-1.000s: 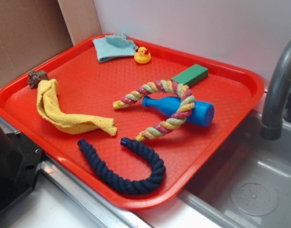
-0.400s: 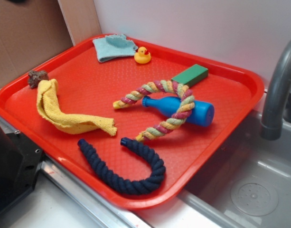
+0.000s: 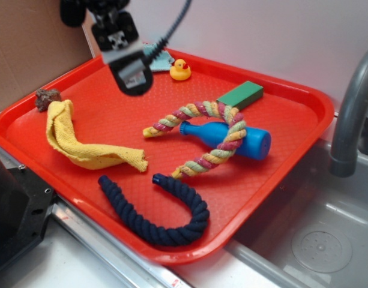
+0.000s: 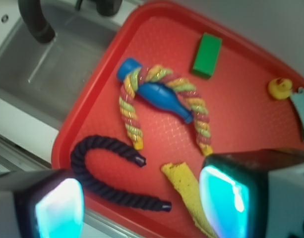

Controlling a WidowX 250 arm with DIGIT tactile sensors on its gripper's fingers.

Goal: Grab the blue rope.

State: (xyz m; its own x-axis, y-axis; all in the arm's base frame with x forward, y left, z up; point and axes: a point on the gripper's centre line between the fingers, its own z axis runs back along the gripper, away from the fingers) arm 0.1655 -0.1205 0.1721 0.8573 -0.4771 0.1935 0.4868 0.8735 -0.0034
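Exterior view: newly arrived in the top left corner, where nothing hung a moment ago, a black arm head with grey tip (image 3: 128, 67), poised above the far left part of the red plastic tray (image 3: 111, 114) and partly covering the pale blue cloth (image 3: 164, 57) beside the small yellow rubber duck (image 3: 180, 70). Cannot tell from here how the jaws stand. Lying unmoved near the tray's front rim, the thick dark navy twisted rope bent into a U (image 3: 165, 221), its two capped ends pointing inward toward the crumpled yellow cloth (image 3: 81, 144) and the pastel pink-yellow-green twisted rope (image 3: 215, 135), which loops over the bright blue plastic bottle (image 3: 244, 139). Well apart from the arm, so the approach looks only begun. Wrist view: looking down on part of the tray, with two glowing cyan pads (image 4: 60, 208) at the lower corners, jaws spread wide and holding nothing. Between them and slightly up, the navy rope (image 4: 92, 173) in plain sight, one end just beside the yellow cloth (image 4: 184, 191). Likely next: travelling toward the front rim and descending over the rope's end, beside the cloth.
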